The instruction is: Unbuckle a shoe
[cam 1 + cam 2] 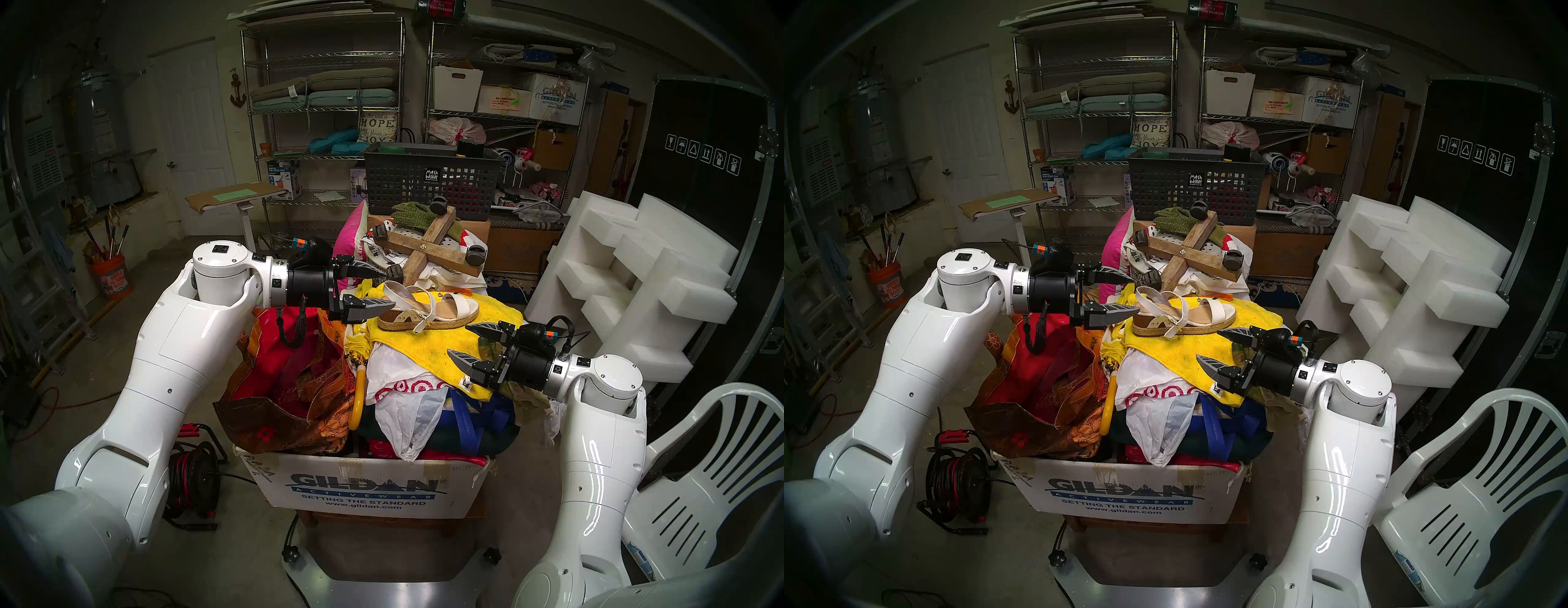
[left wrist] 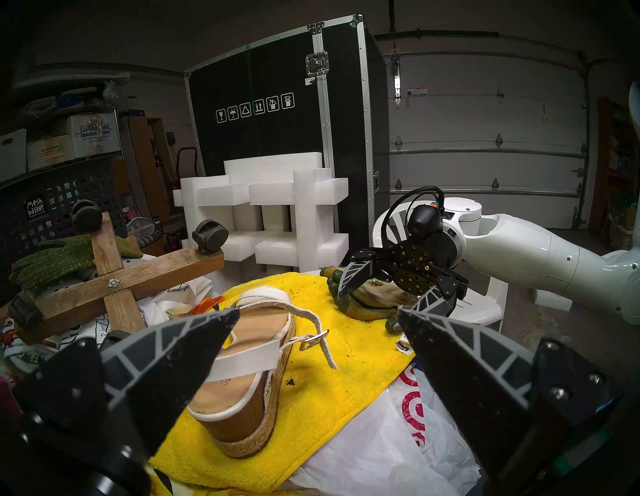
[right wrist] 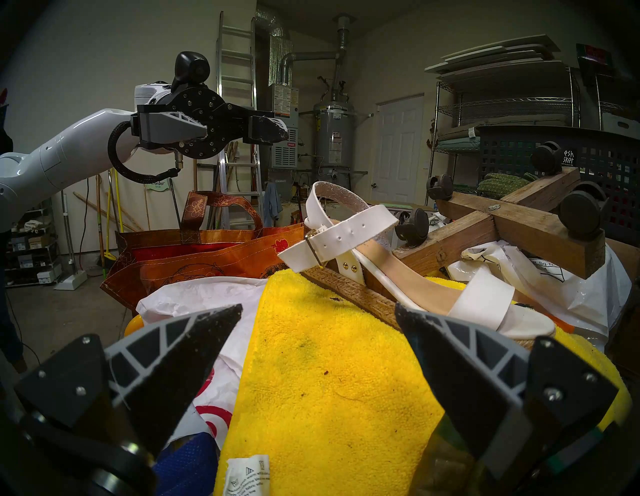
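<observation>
The shoe [image 1: 428, 314], a cream-white strappy sandal with a jute-wrapped sole, lies on a yellow towel [image 1: 424, 352] on top of a full box. Its heel points to my left and its toe band to my right. The ankle strap is threaded through the small metal buckle [image 3: 313, 247], which also shows in the left wrist view [image 2: 313, 339]. My left gripper [image 1: 388, 291] is open and empty just behind the heel [image 2: 242, 374]. My right gripper [image 1: 458, 340] is open and empty, low over the towel near the toe, apart from the shoe [image 3: 381, 256].
A wooden cross with caster wheels [image 1: 428, 246] lies right behind the shoe, with a black mesh basket [image 1: 428, 182] further back. Green-fingered gloves [image 2: 367, 304] lie under my right gripper. An orange-red bag [image 1: 288, 382] sits front left in the Gildan box [image 1: 365, 488]. A white chair [image 1: 700, 488] and foam blocks [image 1: 636, 276] stand to the right.
</observation>
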